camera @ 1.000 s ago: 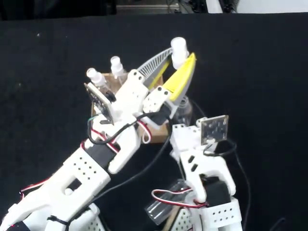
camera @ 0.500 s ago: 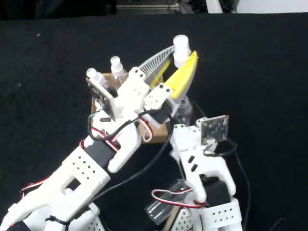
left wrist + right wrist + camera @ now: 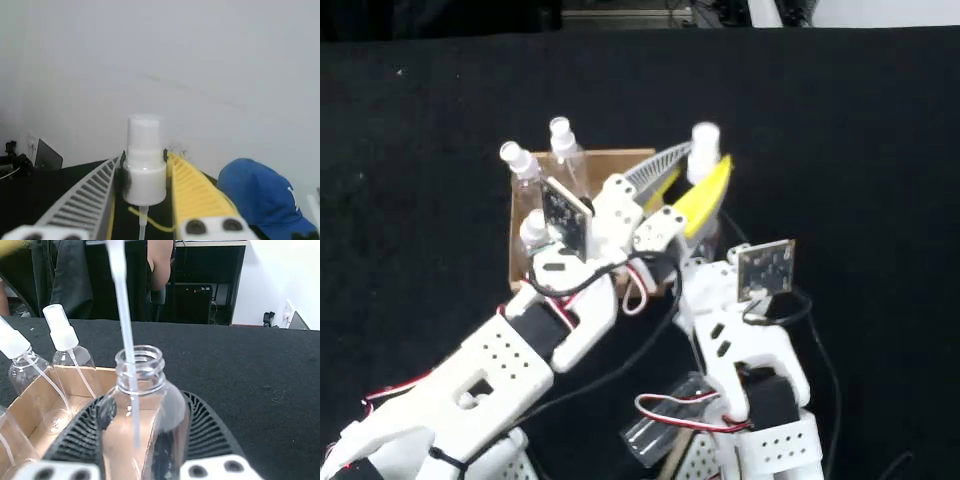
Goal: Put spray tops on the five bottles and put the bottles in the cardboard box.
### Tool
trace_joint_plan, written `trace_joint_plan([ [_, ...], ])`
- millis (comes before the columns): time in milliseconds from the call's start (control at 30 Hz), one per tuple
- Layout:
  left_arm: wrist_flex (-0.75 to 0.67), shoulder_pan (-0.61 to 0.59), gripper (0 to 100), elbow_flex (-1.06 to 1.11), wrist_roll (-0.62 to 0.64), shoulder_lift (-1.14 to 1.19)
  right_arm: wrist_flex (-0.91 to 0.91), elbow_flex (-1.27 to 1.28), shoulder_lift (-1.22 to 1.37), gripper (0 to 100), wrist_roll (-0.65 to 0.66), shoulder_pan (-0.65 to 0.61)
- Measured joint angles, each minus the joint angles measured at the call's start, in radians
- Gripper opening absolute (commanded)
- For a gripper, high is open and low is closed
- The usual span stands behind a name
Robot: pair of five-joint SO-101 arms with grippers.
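Note:
My left gripper [image 3: 690,175] is shut on a white spray top [image 3: 705,145], held between its grey and yellow fingers [image 3: 197,192] in the left wrist view too [image 3: 145,160]. The top's thin tube [image 3: 125,330] reaches down into the open neck of a clear bottle [image 3: 142,405]. My right gripper [image 3: 142,440] is shut on that bottle, upright, just right of the cardboard box [image 3: 620,160]. Three capped bottles [image 3: 525,170] stand in the box; all three show, one only partly, in the right wrist view [image 3: 65,347].
The table is covered in black cloth [image 3: 860,150], with free room to the right and behind the box. Both arms crowd the front centre. A blue cap [image 3: 265,200] lies in the room behind.
My left gripper has come down with the spray top, lowering its tube into the bottle's neck. The right arm has kept still with the bottle.

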Motion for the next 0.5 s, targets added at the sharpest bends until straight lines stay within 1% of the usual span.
trace_joint_plan([
  [100,0.0,0.0,24,0.051,0.0,-0.009,0.0,0.0,0.0,1.1,0.0,0.0],
  [167,0.0,0.002,28,0.081,0.0,-0.035,0.0,0.0,0.0,1.1,-0.002,0.0],
  [200,0.011,0.003,27,0.089,0.0,-0.054,0.0,0.0,0.0,1.1,-0.002,0.002],
  [267,0.075,0.003,25,0.092,0.0,-0.094,0.0,0.0,0.0,1.1,-0.002,0.0],
  [400,0.305,-0.006,22,0.072,0.0,-0.215,0.0,0.0,0.0,1.1,-0.002,0.0],
  [500,0.505,-0.051,21,0.008,0.0,-0.342,0.0,0.0,0.0,1.1,-0.002,0.0],
])
